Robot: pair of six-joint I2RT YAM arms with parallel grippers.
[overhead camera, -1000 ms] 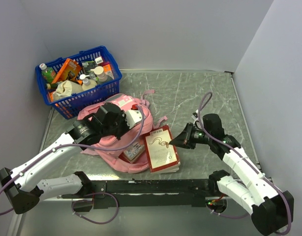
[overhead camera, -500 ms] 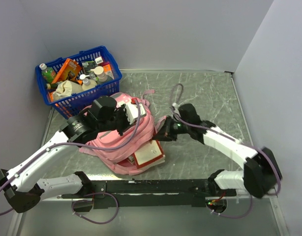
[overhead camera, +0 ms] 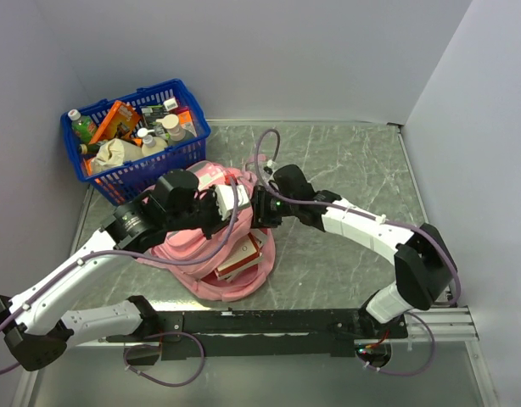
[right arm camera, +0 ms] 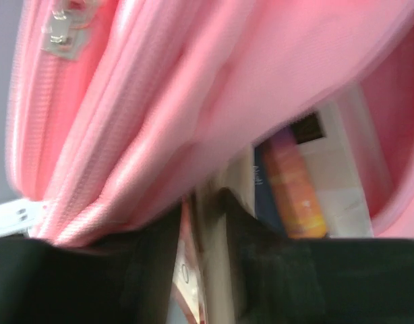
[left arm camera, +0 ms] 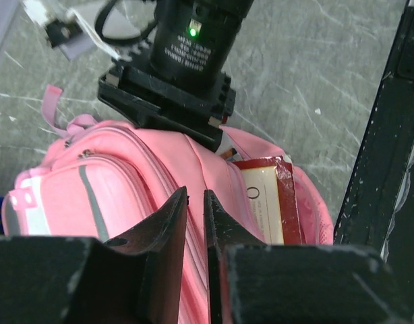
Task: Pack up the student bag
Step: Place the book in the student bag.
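The student bag is a soft, rounded heap of pink fabric slumped on the table, a hard grey slab veined with white. It lies just in front of the blue plastic basket, whose lattice walls hold bottles and cartons. The bag's mouth gapes toward the right arm, and a flat book with a red border and a cream face lies inside it.

The left wrist view gives what the top view cannot: a grey reflective stripe running down the front pocket, ridged piping along the seams, and a thin pink strap loop at the upper end. There the left end effector shows two dark angular fingers nearly pressed together, with only a slit of pink between them. Whether they pinch the fabric I cannot tell.

The right wrist view is close and blurred. It shows the woven grain of the fabric, a small silver zip pull, and, under the lifted flap, an orange-and-violet spine beside pale pages. The right end effector has its black fingers standing apart at the mouth of the bag, with a pale edge in the gap. I cannot tell whether they clamp it.
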